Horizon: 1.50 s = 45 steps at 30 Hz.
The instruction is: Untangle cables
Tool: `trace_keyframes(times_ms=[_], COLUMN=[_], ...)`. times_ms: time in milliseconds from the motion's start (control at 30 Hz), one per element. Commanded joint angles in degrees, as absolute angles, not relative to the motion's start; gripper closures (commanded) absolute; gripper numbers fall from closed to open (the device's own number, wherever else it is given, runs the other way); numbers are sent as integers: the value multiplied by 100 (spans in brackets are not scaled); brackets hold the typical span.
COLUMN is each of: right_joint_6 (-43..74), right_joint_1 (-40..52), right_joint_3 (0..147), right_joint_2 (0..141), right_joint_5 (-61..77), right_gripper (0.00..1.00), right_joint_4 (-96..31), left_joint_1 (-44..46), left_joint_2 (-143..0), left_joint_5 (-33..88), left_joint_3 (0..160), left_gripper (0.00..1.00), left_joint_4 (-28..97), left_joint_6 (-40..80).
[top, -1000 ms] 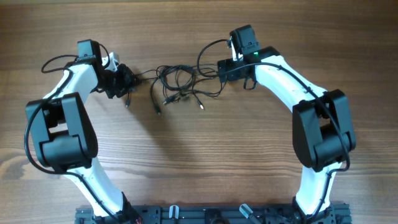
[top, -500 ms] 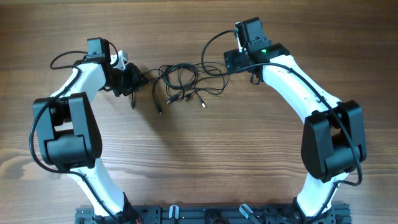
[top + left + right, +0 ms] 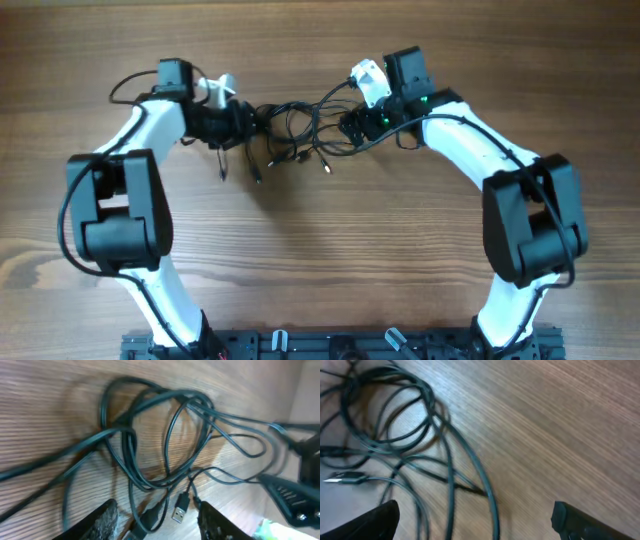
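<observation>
The cables (image 3: 295,130) are thin black wires looped in a bunch on the wooden table, between my two grippers. In the left wrist view the cables (image 3: 150,435) form overlapping loops, with a silvery USB plug (image 3: 180,509) near my fingers. My left gripper (image 3: 243,124) is at the bunch's left edge, and the left gripper (image 3: 157,522) is open with strands and a plug body lying between its fingers. My right gripper (image 3: 350,125) is at the bunch's right edge. Seen from the wrist, the right gripper (image 3: 480,522) is wide open over loose strands of the cables (image 3: 395,425).
Loose plug ends (image 3: 257,178) trail toward the near side of the bunch. Thicker black arm cables (image 3: 130,85) arc behind each wrist. Both arm bases stand on a black rail (image 3: 330,345) at the table's near edge.
Both arms have closed in on the bunch, the left moving right and the right moving left. The left jaws have opened wider. The bunch looks about as spread out as before.
</observation>
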State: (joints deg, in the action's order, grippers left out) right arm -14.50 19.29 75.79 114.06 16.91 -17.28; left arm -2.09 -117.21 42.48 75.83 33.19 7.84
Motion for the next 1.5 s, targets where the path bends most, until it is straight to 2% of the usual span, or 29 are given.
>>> trace_keyframes(times_ms=[0, 167, 200, 233, 300, 333, 367, 500, 700, 833, 1033, 1233, 1367, 1467], right_joint_6=[-1417, -934, -840, -751, -738, -738, -729, -145, 770, 1118, 1962, 2012, 1667, 1267], right_joint_1=[1931, 1944, 1942, 1942, 1942, 1942, 1942, 1942, 1949, 1953, 1925, 1885, 1883, 1894], right_joint_3=[7282, 7266, 7266, 7266, 7266, 7269, 7269, 7404, 7585, 7585, 7585, 7585, 7583, 7572], right_joint_2=[11762, 12162, 12265, 12379, 12628, 12678, 12704, 12278, 10700, 10119, 10060, 10060, 10084, 10106], right_joint_5=[1629, 1627, 1627, 1625, 1627, 1627, 1629, 2040, 2429, 3310, 5179, 5719, 5723, 5000], right_gripper=[0, 6, 10, 19, 48, 67, 95, 96, 96, 96, 96, 96, 96, 96], right_joint_4=[-871, -375, -281, -174, 80, 137, 176, -34, -928, -1063, -797, -1085, -2130, -2971], left_joint_1=[261, 716, 740, 746, 733, 729, 729, 729, 746, 746, 744, 613, 423, 355], left_joint_2=[-11832, -12160, -12186, -12195, -12195, -12195, -12195, -12197, -12376, -12547, -12564, -12558, -12543, -12436], left_joint_5=[2941, 1916, 1769, 1590, 1424, 1317, 1223, 1188, 1188, 1194, 1188, 1190, 1240, 1323], left_joint_3=[7684, 7684, 7684, 7684, 7684, 7684, 7684, 7682, 7673, 7673, 7673, 7675, 7675, 7675], left_gripper=[44, 46, 47, 51, 58, 60, 60, 61, 61, 59, 59, 59, 59, 58], left_joint_4=[3094, 2766, 2762, 2762, 2762, 2764, 2768, 2768, 2628, 2521, 2504, 2530, 2574, 2637], left_joint_6=[1249, 1594, 1623, 1739, 1739, 1739, 1739, 1728, 1719, 1719, 1717, 1699, 1699, 1695])
